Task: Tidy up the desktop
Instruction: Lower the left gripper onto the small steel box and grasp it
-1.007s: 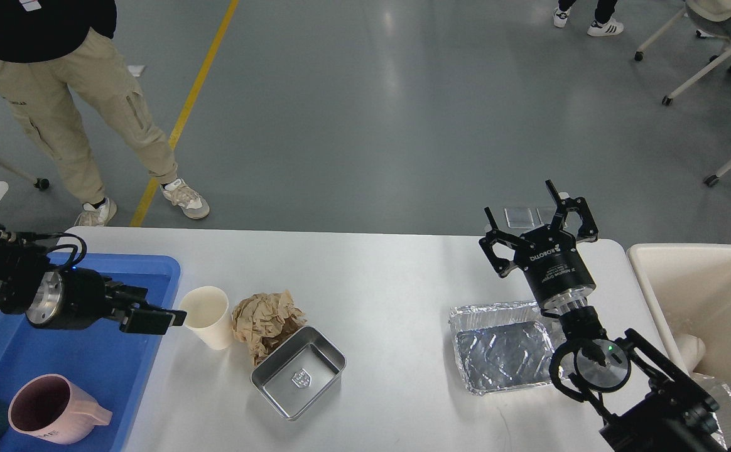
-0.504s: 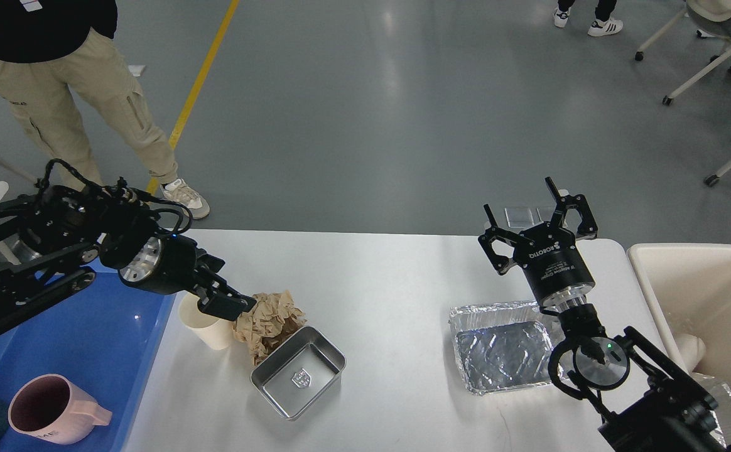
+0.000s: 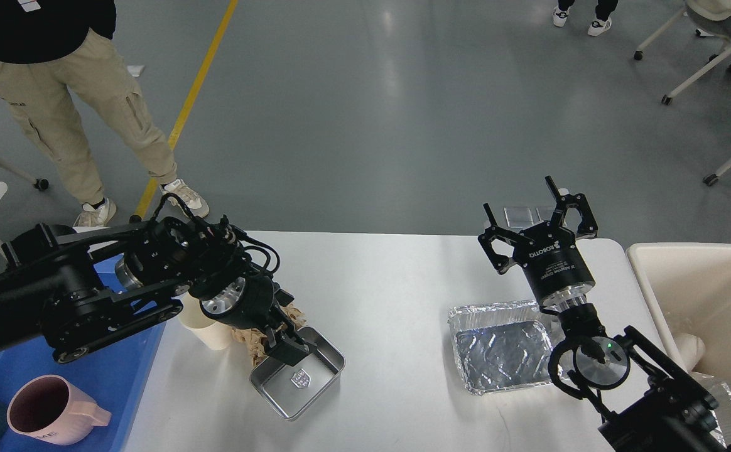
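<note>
Crumpled brown paper (image 3: 247,339) and paper cup (image 3: 205,326) mostly hidden behind left gripper (image 3: 289,351), fingers unreadable, reaching down over steel tray (image 3: 303,376). Right gripper (image 3: 538,226) raised above foil tray (image 3: 503,355), fingers spread wide, empty. White desk (image 3: 390,295) underneath.

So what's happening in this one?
A two-armed robot is tidying a white desktop. Its left gripper reaches down over the small steel tray, beside the crumpled brown paper and paper cup; whether its fingers are open or holding anything is unclear. The right gripper hangs open above the table's far edge, behind the foil tray. A pink mug sits in the blue tray.
</note>
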You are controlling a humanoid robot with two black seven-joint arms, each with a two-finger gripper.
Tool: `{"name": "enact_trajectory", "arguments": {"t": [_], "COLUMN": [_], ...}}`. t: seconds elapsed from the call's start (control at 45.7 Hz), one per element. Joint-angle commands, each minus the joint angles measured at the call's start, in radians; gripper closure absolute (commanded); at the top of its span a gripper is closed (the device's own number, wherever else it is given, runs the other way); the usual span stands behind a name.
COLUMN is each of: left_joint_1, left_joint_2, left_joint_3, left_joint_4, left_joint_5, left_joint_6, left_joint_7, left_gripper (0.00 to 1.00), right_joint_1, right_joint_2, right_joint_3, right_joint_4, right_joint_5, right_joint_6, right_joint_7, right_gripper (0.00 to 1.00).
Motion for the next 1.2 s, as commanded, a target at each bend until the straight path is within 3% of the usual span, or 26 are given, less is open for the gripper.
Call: {"name": "enact_trajectory", "arguments": {"t": [0.0,0.109,0.679,1.182], "left_joint_1": [0.013,0.03,0.077,0.117], "left_joint_2": [-0.005,-0.018,-0.287,-0.296], "left_joint_3": [0.01,0.01,0.013,0.013], "left_joint_4": [0.003,0.014,0.181,0.188], "left_joint_5": [0.003,0.003,0.003,0.004], "left_joint_6": [-0.024,-0.027,-0.025,-0.027], "left_joint_7": [0.072,0.097,0.098,0.106], "left_gripper": [0.03,0.03,0.03,0.03], "right_joint_1": [0.0,0.0,0.005,0.005], "right_joint_2": [0.001,0.001,0.002,0.005], "right_joint_3": [0.0,0.002,0.002,0.002], "right_joint_4": [0.0,0.0,0.0,0.0], "right_joint_5": [0.0,0.0,0.002,0.002], "right_joint_6": [0.0,0.0,0.0,0.0], "right_joint_7": [0.0,0.0,0.0,0.0], "right_gripper": [0.0,0.0,0.0,0.0]}}
